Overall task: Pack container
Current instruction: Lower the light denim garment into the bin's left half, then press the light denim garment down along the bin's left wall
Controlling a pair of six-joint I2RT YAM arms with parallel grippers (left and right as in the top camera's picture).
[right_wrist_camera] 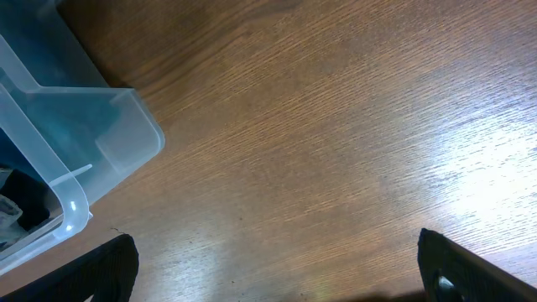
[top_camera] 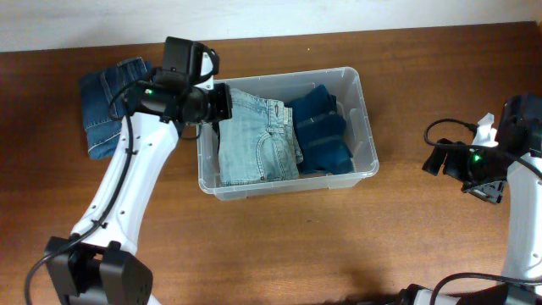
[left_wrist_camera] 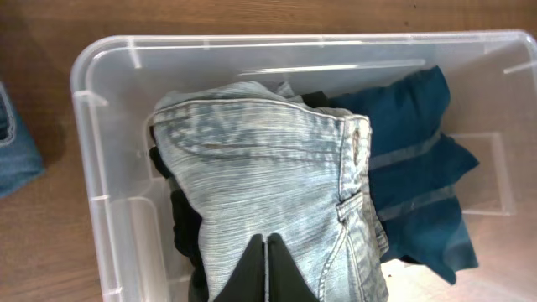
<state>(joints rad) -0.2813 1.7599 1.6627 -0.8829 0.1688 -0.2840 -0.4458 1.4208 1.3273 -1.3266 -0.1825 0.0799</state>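
**Packing partly done; one garment still outside**

Overhead: the container [top_camera: 370, 127] holds light jeans [top_camera: 258, 140] and a dark blue garment [top_camera: 322, 127]. Folded denim [top_camera: 106, 106] lies just left of the container, unpacked.

Left wrist: the left gripper [left_wrist_camera: 266, 247], fingers closed and empty, is over the container's light jeans.

Right wrist: the right gripper [right_wrist_camera: 277, 260], fingers wide apart and empty, is right of the container over bare table [right_wrist_camera: 336, 126], with ample room.

— How is the left arm [top_camera: 127, 178] posed?
— It is stretched from the near edge of the table [top_camera: 339, 246] toward the far left; the left gripper [left_wrist_camera: 265, 270] is seen with jaws pressed together.
— And the right arm [top_camera: 525, 212]?
— It is bent by the right edge; the right gripper [right_wrist_camera: 277, 281] is spread wide and aimed downward.
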